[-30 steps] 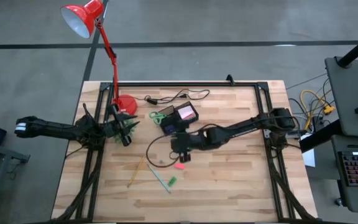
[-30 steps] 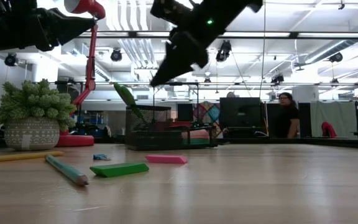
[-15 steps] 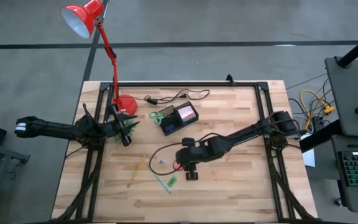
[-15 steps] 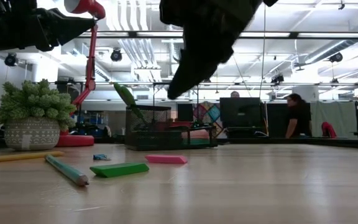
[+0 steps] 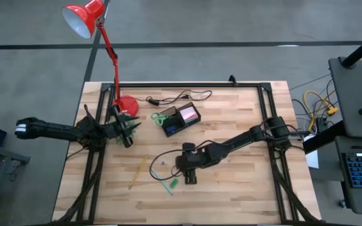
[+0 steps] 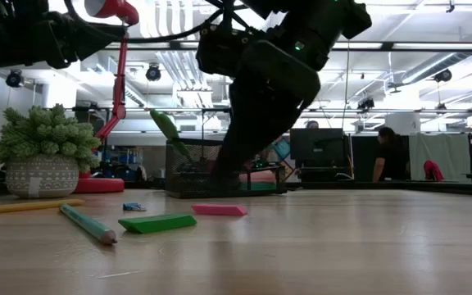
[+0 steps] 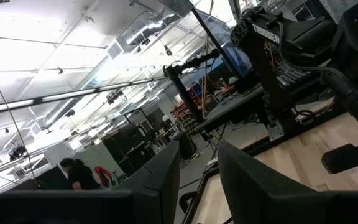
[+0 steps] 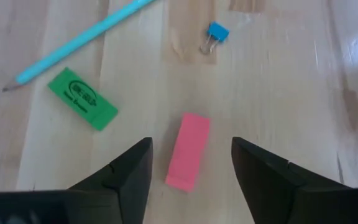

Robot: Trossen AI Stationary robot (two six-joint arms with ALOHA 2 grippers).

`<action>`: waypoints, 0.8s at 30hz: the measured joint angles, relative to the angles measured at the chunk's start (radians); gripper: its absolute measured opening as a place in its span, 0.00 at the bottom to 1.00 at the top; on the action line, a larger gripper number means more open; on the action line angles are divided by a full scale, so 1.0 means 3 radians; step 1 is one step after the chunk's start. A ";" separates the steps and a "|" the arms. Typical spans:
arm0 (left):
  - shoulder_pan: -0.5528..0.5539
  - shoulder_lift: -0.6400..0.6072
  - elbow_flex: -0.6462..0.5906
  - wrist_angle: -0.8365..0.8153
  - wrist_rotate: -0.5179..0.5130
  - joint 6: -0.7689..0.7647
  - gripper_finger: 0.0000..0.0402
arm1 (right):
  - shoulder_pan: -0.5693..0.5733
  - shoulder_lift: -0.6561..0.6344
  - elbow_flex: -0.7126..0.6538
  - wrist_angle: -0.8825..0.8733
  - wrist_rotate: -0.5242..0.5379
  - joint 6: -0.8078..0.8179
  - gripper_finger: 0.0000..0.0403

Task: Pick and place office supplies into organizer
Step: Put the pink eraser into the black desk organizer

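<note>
Right gripper hovers w/ jaws half open, empty, straddling the pink eraser on the table, just beside the green eraser. Best approach: drop straight down, centre on eraser, close across its narrow sides. Left gripper waits well apart, jaws partly open, empty.

In the high view, the pink eraser is covered by the right gripper just beside the green eraser. The blue pencil is cut off by the edge of the right wrist view. Behind the right arm, the organizer is partly hidden in the low view; its contents cannot be told there.
</note>
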 joint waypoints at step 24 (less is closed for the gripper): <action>-0.0001 -0.0002 0.0000 0.0003 0.0000 0.0001 0.24 | -0.0025 0.0270 0.0015 0.0066 -0.0021 -0.0027 0.43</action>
